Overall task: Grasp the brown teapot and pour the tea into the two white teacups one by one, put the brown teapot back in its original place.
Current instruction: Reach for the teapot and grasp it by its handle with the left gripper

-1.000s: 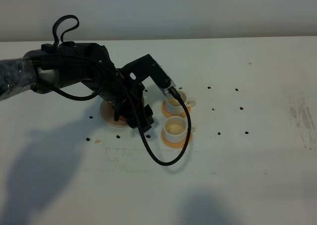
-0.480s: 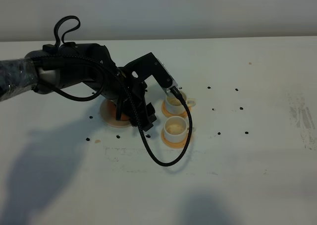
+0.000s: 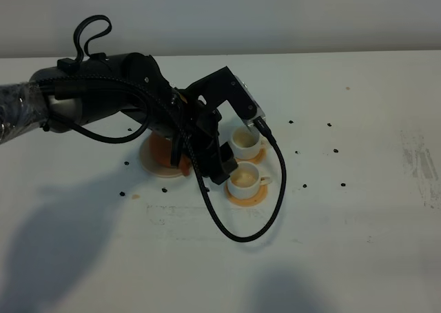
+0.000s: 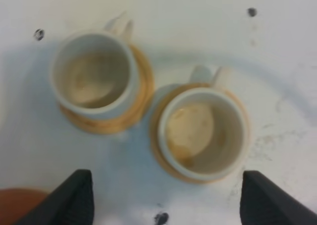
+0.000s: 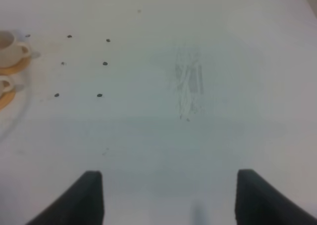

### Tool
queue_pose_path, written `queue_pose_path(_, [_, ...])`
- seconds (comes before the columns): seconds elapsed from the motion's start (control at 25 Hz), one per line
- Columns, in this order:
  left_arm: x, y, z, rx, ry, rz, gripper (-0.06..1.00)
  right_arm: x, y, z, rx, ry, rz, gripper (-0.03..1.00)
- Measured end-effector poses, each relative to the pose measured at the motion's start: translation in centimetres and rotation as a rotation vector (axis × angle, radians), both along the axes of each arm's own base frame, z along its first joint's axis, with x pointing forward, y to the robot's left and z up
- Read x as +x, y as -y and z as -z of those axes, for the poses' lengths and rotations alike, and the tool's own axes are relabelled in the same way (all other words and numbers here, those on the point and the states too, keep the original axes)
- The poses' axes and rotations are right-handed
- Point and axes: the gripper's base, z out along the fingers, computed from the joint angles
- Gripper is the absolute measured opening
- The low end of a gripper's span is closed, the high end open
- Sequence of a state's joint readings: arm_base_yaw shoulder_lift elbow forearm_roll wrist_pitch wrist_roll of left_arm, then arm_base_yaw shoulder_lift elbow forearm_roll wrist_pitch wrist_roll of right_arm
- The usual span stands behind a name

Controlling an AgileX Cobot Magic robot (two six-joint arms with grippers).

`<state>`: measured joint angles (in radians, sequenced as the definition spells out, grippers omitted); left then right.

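Note:
The brown teapot (image 3: 164, 147) sits on its beige saucer (image 3: 147, 160), mostly hidden behind my left arm; a reddish-brown edge of the teapot (image 4: 17, 205) shows in the left wrist view. My left gripper (image 3: 222, 169) is open and empty, hovering between the teapot and the two white teacups. The far teacup (image 3: 246, 142) (image 4: 94, 74) and the near teacup (image 3: 244, 180) (image 4: 203, 133) stand upright on orange coasters (image 4: 143, 86), each with a tan inside. My right gripper (image 5: 173, 200) is open over bare table, with the cups (image 5: 10, 46) far off to its side.
A black cable (image 3: 241, 234) loops from the left wrist down in front of the near cup. Small black specks (image 3: 303, 186) dot the white table around the cups. A scuffed patch (image 3: 427, 168) marks the table's right side.
My left arm has swung right, from over the teapot toward the cups, with its jaws still wide. Teapot and cups stay in place.

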<state>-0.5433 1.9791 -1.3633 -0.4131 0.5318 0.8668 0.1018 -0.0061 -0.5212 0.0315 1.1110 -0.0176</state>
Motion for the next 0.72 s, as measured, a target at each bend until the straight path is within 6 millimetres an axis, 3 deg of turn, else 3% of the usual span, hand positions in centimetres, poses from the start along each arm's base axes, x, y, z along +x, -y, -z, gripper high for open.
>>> queue_pose_path(0.32, [-1.1, -0.7, 1.8, 0.006, -0.102, -0.121, 0.60, 0.0, 0.0, 0.0, 0.000, 0.000, 0.000, 0.54])
queue_pose_path(0.72, [-0.8, -1.4, 1.9, -0.022, -0.165, -0.263, 0.60, 0.0, 0.0, 0.0, 0.000, 0.000, 0.000, 0.54])
